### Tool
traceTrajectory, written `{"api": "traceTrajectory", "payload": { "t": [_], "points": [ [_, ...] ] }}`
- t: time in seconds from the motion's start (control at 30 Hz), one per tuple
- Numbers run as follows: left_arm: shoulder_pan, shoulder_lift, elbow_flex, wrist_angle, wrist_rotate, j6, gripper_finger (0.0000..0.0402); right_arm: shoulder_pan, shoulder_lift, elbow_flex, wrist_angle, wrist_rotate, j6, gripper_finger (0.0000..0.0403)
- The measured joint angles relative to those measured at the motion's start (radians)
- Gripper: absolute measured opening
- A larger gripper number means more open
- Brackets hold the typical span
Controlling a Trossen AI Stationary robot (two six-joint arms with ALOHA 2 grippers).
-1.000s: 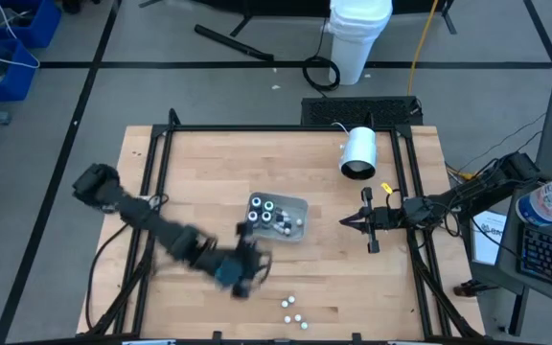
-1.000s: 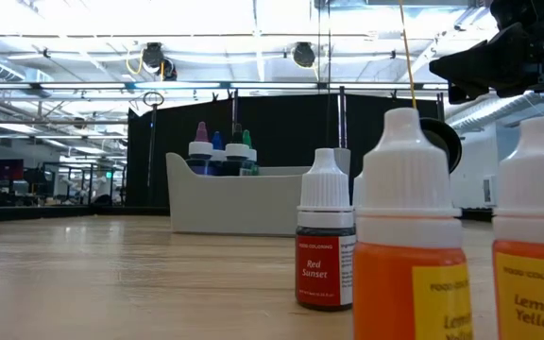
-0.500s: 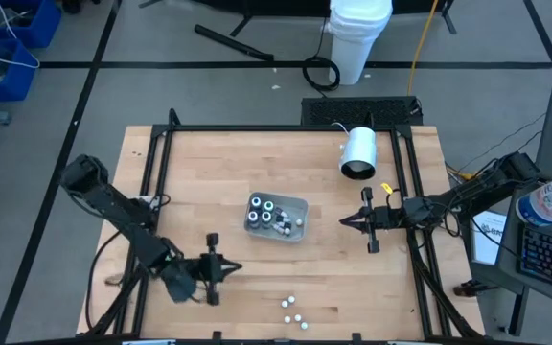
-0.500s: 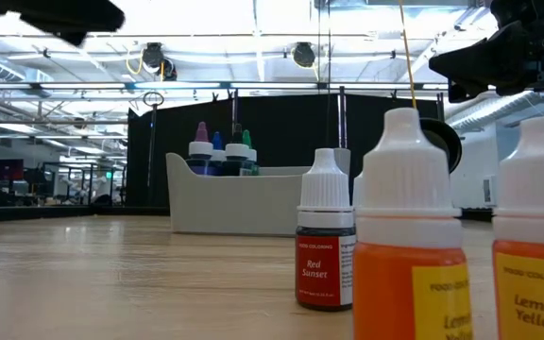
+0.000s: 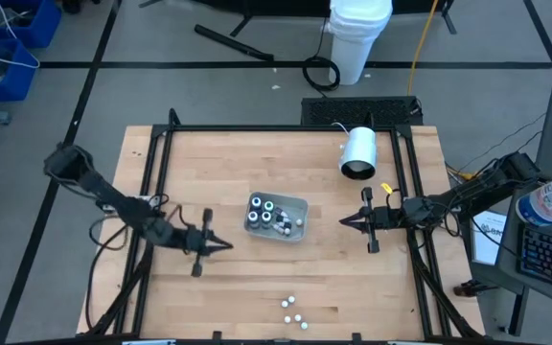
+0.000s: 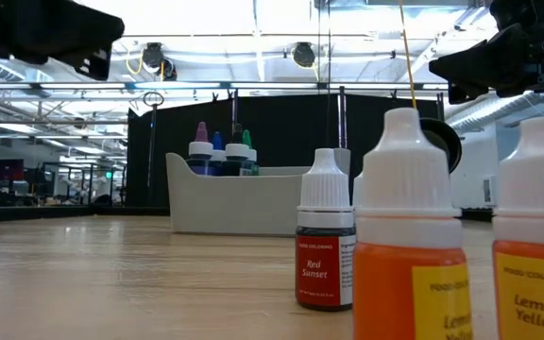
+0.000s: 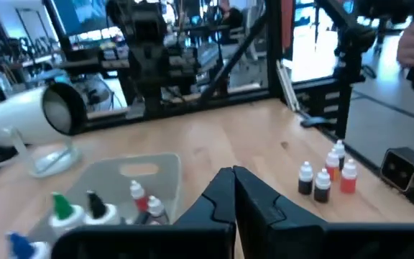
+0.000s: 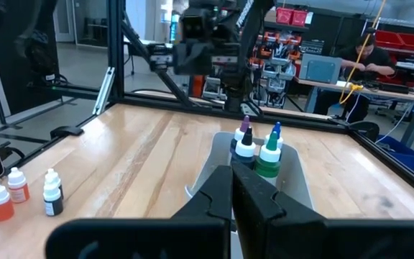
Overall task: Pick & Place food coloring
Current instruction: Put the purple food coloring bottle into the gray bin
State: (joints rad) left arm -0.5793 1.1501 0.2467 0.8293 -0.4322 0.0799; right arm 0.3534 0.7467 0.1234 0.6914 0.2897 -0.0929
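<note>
The food coloring is in two groups. Several tiny bottles [image 5: 272,215] lie tipped over in the grey tray [image 5: 298,205] at mid-table. Several more [image 5: 293,309] stand on their bases near the table's front edge; in the low view they loom close, a red one [image 6: 326,247] among them. My left gripper [image 5: 226,245] hovers left of the tray, level and shut on nothing, pointing toward the table's right. My right gripper [image 5: 344,222] hovers right of the tray, level and shut on nothing, pointing left. Both wrist views show touching fingertips: my left gripper [image 7: 232,173], my right gripper [image 8: 231,173].
A large white cylinder [image 5: 358,153] lies on its side at the table's far right. A black frame [image 5: 161,163] runs along the table's edges. Bare wood lies between the tray and the loose bottles. People are in the room beyond the table.
My left gripper has drawn back from beside the loose bottles toward the table's left and far edges. It has tipped up from a downward slant to level and now points past the tray's near side. The bottles and my right arm have kept still.
</note>
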Motion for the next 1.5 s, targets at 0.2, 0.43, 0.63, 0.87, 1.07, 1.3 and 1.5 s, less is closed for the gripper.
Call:
{"api": "traceTrajectory", "payload": {
  "t": [0.2,0.43,0.63,0.87,1.07,1.3,1.5],
  "points": [
    [0.053,-0.214,-0.137,-0.056,0.018,-0.030,0.0004,0.000,0.000,0.000,0.000,-0.001,0.002,0.0000],
    [0.063,-0.295,-0.220,-0.056,-0.040,-0.050,0.0003,0.000,0.000,0.000,-0.010,-0.002,0.028,0.0000],
    [0.047,-0.300,-0.224,-0.072,-0.079,0.051,0.0003,0.000,0.000,0.000,-0.021,0.000,0.027,0.0000],
    [-0.035,-0.382,-0.218,-0.106,-0.248,0.196,0.0003,0.000,0.000,0.000,-0.022,0.002,0.025,0.0000],
    [-0.112,-0.576,-0.206,-0.384,-0.334,0.221,0.0003,0.000,0.000,0.000,-0.001,0.002,0.017,0.0000],
    [-0.059,-0.729,-0.206,-0.533,-0.336,0.184,0.0002,0.000,0.000,0.000,0.012,-0.002,0.004,0.0000],
    [0.015,-0.745,-0.212,-0.516,-0.243,0.201,0.0002,0.000,0.001,0.000,0.000,-0.003,0.045,0.0000]
  ]
}}
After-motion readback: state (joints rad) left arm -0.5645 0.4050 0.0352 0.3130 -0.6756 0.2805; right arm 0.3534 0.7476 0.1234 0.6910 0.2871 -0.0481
